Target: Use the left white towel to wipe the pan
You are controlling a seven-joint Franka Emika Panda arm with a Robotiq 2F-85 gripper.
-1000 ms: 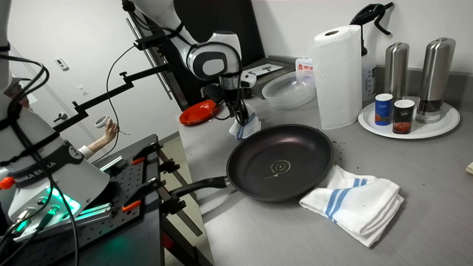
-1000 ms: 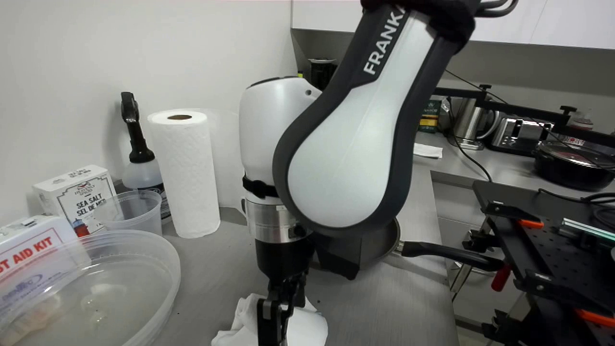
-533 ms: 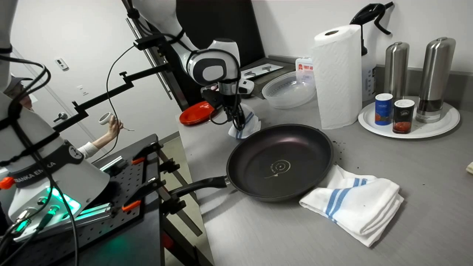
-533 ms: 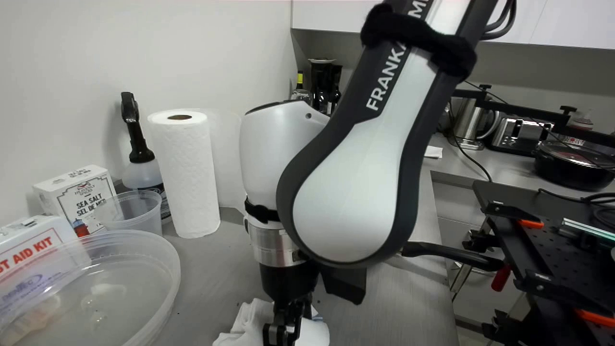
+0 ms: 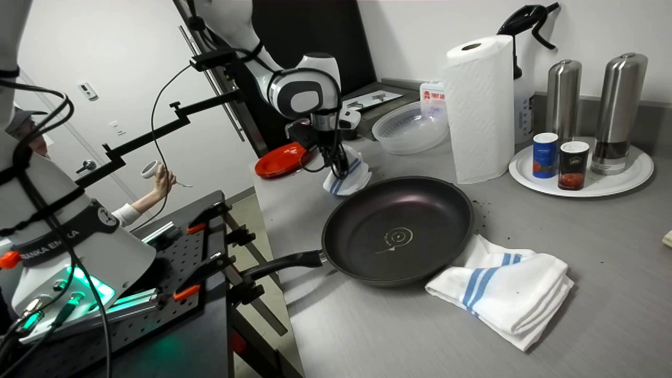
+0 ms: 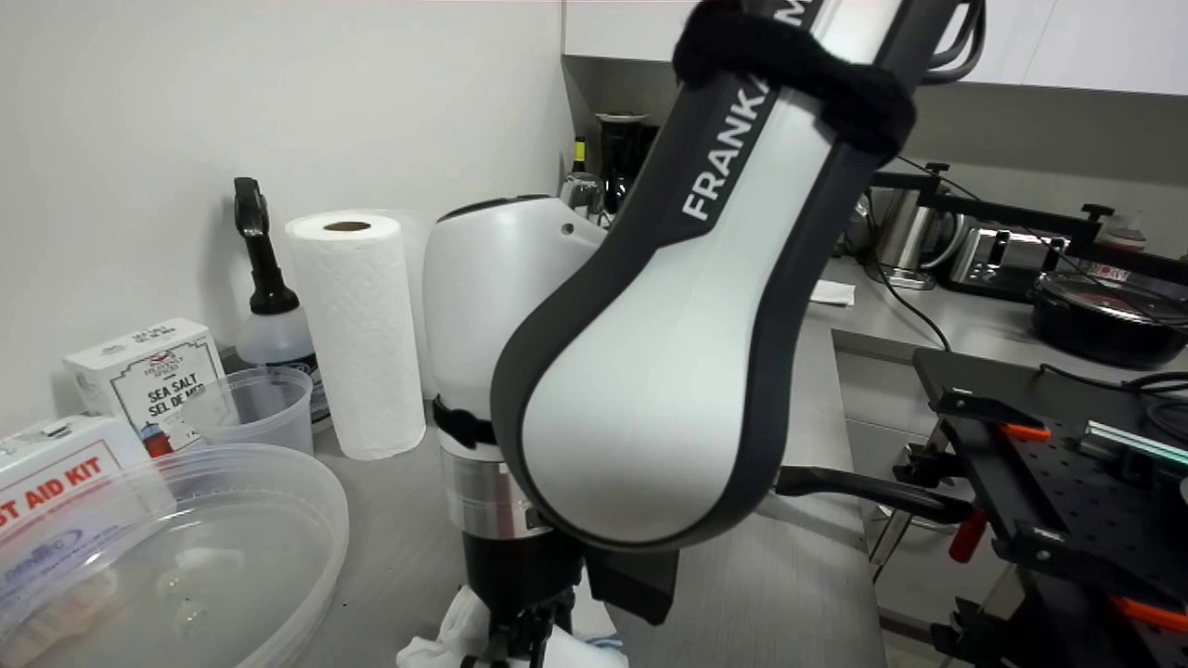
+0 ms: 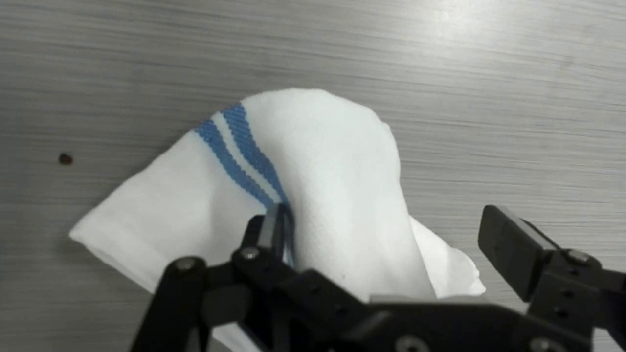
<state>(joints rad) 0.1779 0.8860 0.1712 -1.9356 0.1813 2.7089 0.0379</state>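
We see the pincer [image 7: 384, 215] at the small blue-striped white towel [image 7: 337, 166], jaws wide apart; in an exterior view the towel lies on the table [image 5: 373, 336] just past the far-left rim of the frying pan [image 5: 399, 231].

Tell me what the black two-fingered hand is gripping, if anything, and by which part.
Nothing is held: the hand stands open at the rumpled white cloth towel with blue stripes, jaws wide apart.
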